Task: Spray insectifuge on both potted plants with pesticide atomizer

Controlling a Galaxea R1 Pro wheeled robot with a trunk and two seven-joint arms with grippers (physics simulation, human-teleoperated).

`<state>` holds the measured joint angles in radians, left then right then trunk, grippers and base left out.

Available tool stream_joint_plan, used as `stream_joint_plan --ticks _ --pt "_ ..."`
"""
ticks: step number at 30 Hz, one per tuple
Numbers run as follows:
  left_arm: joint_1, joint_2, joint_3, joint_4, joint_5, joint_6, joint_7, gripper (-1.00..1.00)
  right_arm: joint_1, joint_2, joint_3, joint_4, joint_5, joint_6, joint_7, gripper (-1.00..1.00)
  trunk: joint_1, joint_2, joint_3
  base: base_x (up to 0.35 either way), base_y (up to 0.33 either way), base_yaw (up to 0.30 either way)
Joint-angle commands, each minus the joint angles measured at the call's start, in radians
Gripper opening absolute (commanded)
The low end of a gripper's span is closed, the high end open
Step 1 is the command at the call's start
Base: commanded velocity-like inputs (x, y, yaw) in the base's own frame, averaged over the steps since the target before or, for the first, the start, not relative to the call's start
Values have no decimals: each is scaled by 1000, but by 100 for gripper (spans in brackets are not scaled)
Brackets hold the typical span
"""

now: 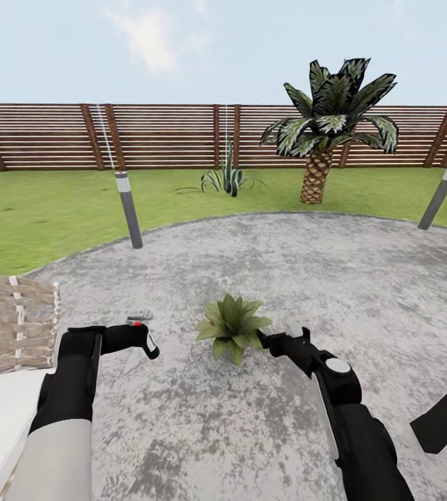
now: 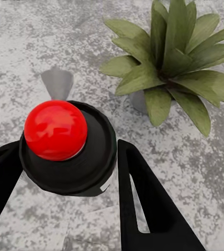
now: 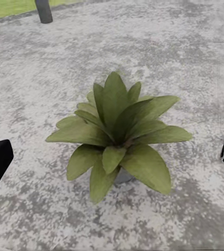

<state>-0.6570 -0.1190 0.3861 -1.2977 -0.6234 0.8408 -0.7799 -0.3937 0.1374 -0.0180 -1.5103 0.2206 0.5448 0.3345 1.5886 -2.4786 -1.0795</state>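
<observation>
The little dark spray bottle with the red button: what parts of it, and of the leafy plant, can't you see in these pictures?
- Dark green-black spray bottle, left wrist view: its red button top hides the body and label.
- Same bottle, head view: too small, mostly behind the left gripper.
- Small green-leaved potted plant, right wrist view: leaves cover nearly all of its grey pot.
- Right gripper, right wrist view: fingers cut off at both edges.

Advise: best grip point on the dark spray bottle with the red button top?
Grip the dark spray bottle on its round body below the red button, fingers on opposite sides, as the left gripper has it: that leaves button and nozzle free.
</observation>
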Motion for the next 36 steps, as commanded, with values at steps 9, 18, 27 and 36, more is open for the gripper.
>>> stream_joint_plan --ticks 9,18,27,36 --pt "0 4 5 -2 -15 3 -9 -100 1 -149 -29 -1 12 3 93 100 0 0 -1 9 0 0" --pt "2 4 3 -3 -16 3 -9 -100 -6 -225 -316 -6 20 6 412 100 0 0 -1 0 0 0" --pt "2 3 1 -3 -15 3 -9 -100 -2 -257 -346 -2 25 6 468 100 0 0 -1 0 0 0" --pt "2 1 -2 -8 -13 3 -7 -100 -1 -259 -346 -9 28 8 479 100 0 0 -1 0 0 0"
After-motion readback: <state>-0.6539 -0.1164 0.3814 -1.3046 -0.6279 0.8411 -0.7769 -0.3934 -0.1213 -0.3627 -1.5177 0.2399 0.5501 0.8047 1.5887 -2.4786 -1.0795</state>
